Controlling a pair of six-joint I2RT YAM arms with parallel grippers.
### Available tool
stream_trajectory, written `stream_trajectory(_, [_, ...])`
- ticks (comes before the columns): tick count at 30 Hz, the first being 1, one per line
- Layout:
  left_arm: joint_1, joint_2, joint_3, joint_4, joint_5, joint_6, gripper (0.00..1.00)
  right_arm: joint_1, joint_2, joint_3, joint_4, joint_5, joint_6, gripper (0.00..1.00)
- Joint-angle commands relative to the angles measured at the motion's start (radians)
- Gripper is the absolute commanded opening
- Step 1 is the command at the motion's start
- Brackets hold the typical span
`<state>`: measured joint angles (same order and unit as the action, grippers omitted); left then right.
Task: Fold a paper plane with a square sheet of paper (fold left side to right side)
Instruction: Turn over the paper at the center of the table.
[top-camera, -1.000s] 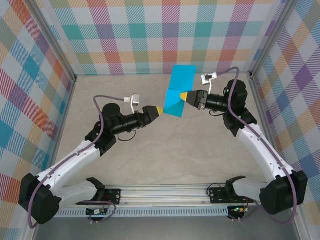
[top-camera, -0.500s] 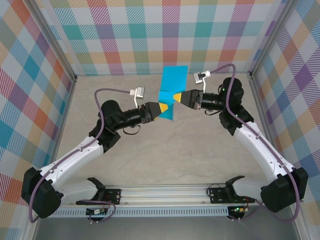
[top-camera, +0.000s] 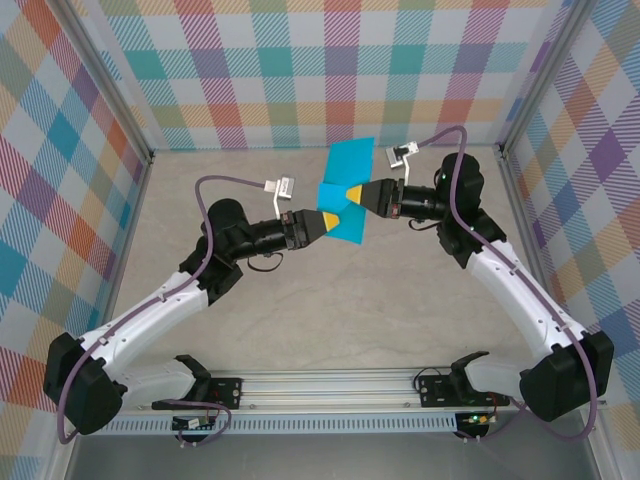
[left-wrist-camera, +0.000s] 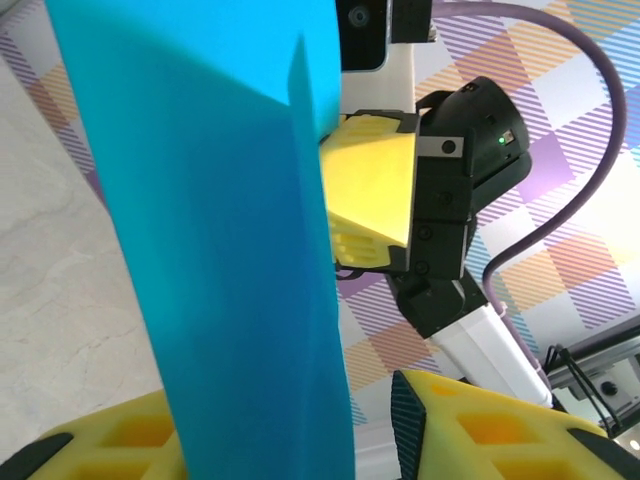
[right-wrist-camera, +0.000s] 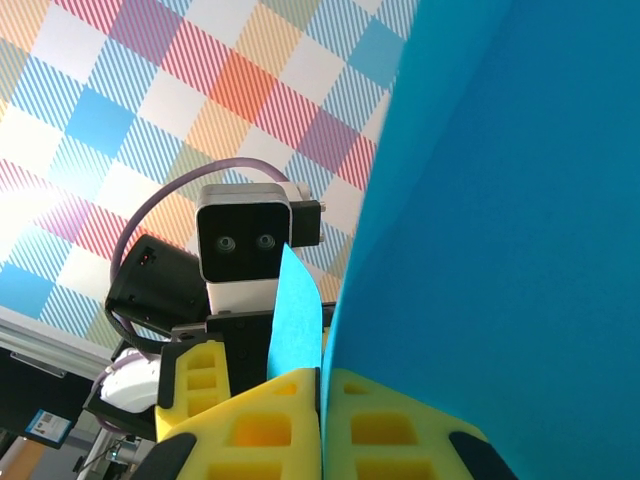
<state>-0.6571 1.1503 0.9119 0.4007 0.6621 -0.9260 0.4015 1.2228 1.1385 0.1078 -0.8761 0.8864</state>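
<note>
Top external view: the teal sheet of paper hangs on edge above the table, caught between two opposed grippers. The right gripper meets it from the right and the left gripper from the left, slightly nearer the arm bases. The sheet's long axis runs across both grippers' pointing directions, away from the bases.

Right wrist view: the yellow fingers are pressed together on the sheet's edge. Most of the sheet rises beyond the jaw tips to one side, and a narrow flap stands at the other.

Left wrist view: the sheet passes with its broad face to the camera between the left gripper's fingers. The jaws are spread, with a clear gap between this finger and the paper, so nothing is clamped on this side.

Judgement: the sheet already lies inside the left jaws, directly ahead of the palm. The left-to-right fold therefore depends on the left arm pinching its side while the right pinch serves as the anchor.
</note>
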Motion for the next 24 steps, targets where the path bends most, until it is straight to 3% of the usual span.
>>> stream_trajectory(1, [-0.012,-0.035,0.024,-0.055,-0.01,0.073,0.42,0.003,-0.008,0.044,-0.06,-0.006,-0.003,0.06])
stream_trajectory(17, [-0.012,-0.065,-0.007,-0.069,-0.027,0.112,0.22,0.003,-0.009,0.028,-0.125,-0.028,-0.013,0.07])
stream_trajectory(21, [-0.013,-0.065,-0.008,-0.068,-0.031,0.112,0.14,0.003,-0.012,0.028,-0.15,-0.029,-0.028,0.14])
stream_trajectory(24, [-0.013,-0.063,-0.013,-0.085,-0.037,0.12,0.05,0.004,-0.027,0.029,-0.191,-0.003,-0.06,0.28])
